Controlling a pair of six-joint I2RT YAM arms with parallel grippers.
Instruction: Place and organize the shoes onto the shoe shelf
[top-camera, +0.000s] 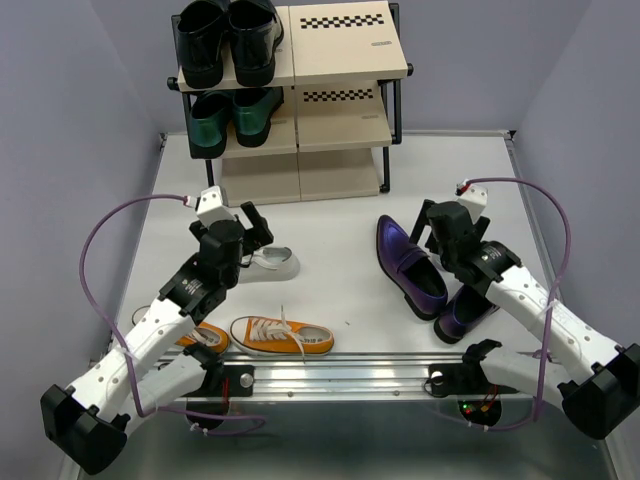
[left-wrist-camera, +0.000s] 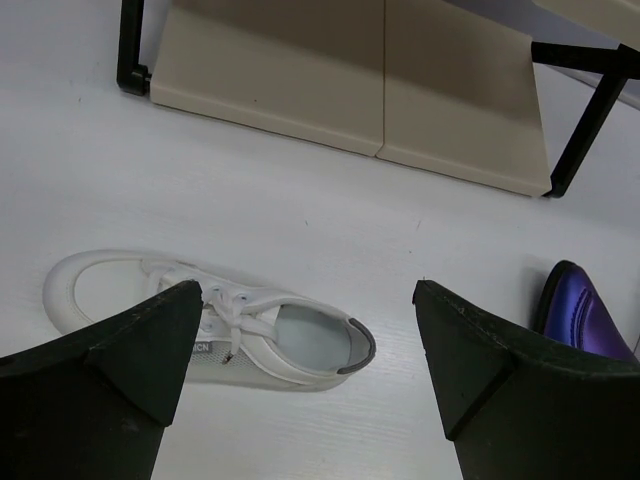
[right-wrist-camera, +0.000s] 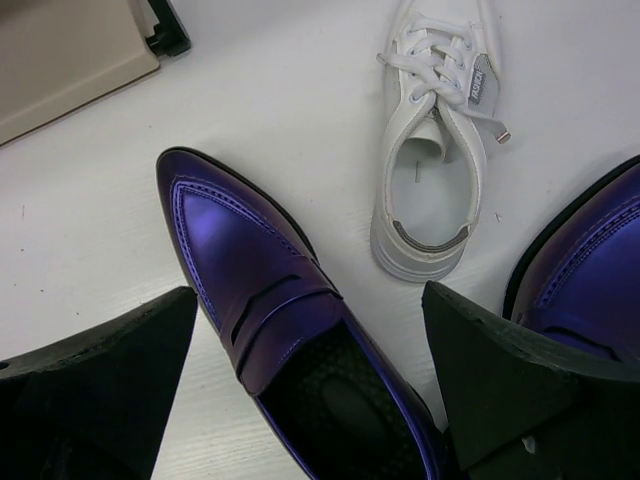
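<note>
**Top view.** The shoe shelf (top-camera: 345, 50) stands at the far side of the table (top-camera: 350, 215). A black pair (top-camera: 228, 40) sits on the left of its top board and a green pair (top-camera: 232, 115) on the left of the middle board. All the task's shoes that show lie on the table. The left arm (top-camera: 170, 310) covers part of a white sneaker (top-camera: 278, 263) and most of an orange sneaker (top-camera: 205, 335). A second orange sneaker (top-camera: 283, 336) lies unobstructed just beside it. The right arm (top-camera: 530, 300) hides much of a purple loafer (top-camera: 462, 312), while a second purple loafer (top-camera: 408, 265) lies in plain sight.

**Left wrist view.** The left gripper (left-wrist-camera: 305, 290) hangs spread wide above the white sneaker, holding nothing. One finger (left-wrist-camera: 130, 360) hides part of the shoe's side. The shelf's bottom board and a corner of a higher board show.

**Right wrist view.** The right gripper (right-wrist-camera: 308, 292) is likewise wide and unloaded, over the second purple loafer. The other loafer is cut off by a finger and the frame edge.
</note>
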